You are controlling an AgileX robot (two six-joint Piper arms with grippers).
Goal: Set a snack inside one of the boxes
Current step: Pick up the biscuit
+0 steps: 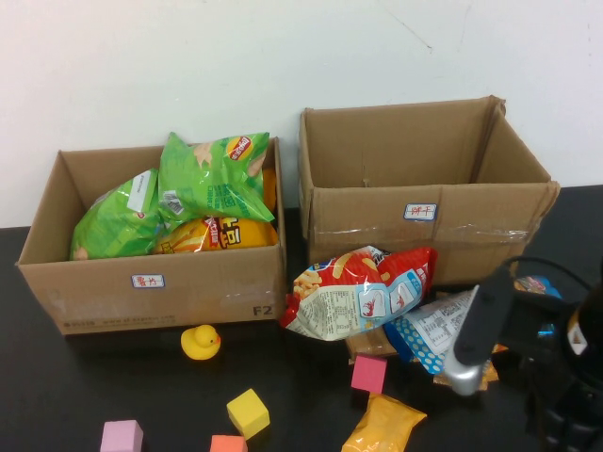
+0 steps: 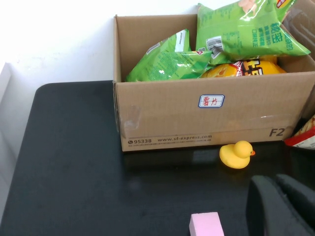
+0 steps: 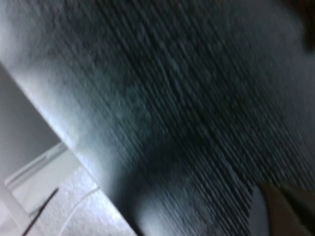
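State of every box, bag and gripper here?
left box: open, holding chip bags
right box: open, looks empty
red snack bag: lying on table, against right box
left gripper: shut, high above table
right gripper: shut, holding nothing visible

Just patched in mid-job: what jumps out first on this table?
The left cardboard box is crammed with green and yellow chip bags, while the right cardboard box looks empty. A red snack bag heads a loose pile in front of the right box, with a yellow rubber duck by the left box's front. The right tool hangs shut beside that pile; the left tool, also shut, is held high above the table.
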